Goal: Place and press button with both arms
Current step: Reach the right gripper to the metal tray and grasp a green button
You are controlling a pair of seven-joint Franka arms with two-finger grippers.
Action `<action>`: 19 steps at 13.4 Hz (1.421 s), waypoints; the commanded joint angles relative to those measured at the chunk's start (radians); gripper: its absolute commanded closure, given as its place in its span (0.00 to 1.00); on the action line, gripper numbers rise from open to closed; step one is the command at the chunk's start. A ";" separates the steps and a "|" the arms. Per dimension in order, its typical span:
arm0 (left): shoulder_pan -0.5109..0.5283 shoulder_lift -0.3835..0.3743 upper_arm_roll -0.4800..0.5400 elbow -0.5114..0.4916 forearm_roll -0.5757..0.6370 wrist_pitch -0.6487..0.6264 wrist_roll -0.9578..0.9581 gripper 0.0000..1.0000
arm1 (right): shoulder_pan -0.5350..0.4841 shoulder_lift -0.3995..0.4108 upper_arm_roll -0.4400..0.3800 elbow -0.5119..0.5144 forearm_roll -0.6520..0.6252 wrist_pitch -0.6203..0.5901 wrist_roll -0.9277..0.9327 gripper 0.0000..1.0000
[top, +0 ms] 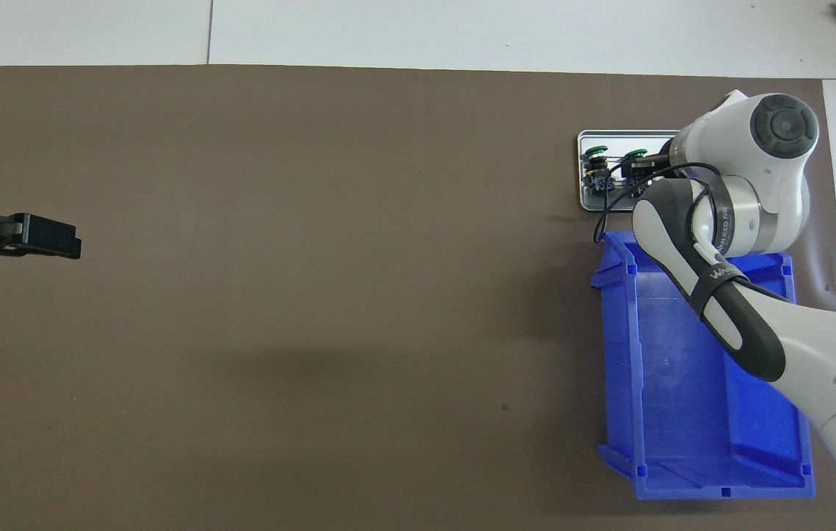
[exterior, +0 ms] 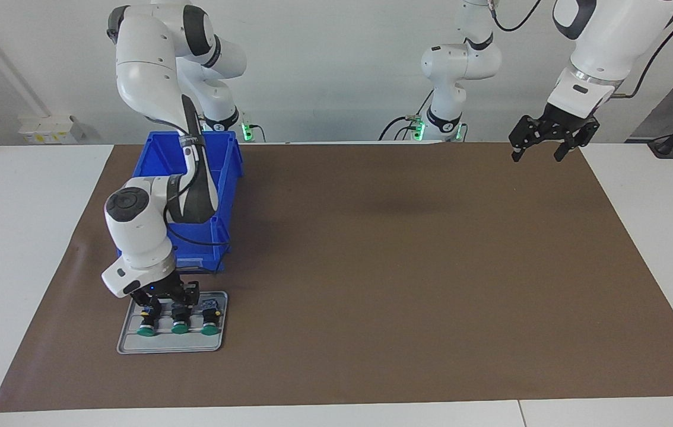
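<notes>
Three green-capped buttons lie in a row on a small grey tray (exterior: pixel 164 346) (top: pixel 584 171) at the right arm's end of the table. My right gripper (exterior: pixel 172 303) (top: pixel 638 169) is down on the tray, its fingers still part open around the black body of the middle button (exterior: pixel 180 325) (top: pixel 635 154). One neighbouring button (exterior: pixel 210 328) (top: pixel 595 153) lies free toward the left arm's end. Another button (exterior: pixel 146 330) lies beside the middle one and is hidden under the wrist in the overhead view. My left gripper (exterior: pixel 537 155) (top: pixel 73 246) hangs open and empty in the air over the left arm's end of the mat.
An open blue bin (exterior: pixel 228 178) (top: pixel 683 413) stands just nearer to the robots than the tray, with the right arm reaching over it. A brown mat (exterior: pixel 402 284) covers most of the white table.
</notes>
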 commanded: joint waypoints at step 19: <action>0.010 -0.012 -0.007 0.000 0.014 -0.012 0.003 0.00 | 0.003 -0.176 0.008 -0.016 0.128 -0.182 0.052 1.00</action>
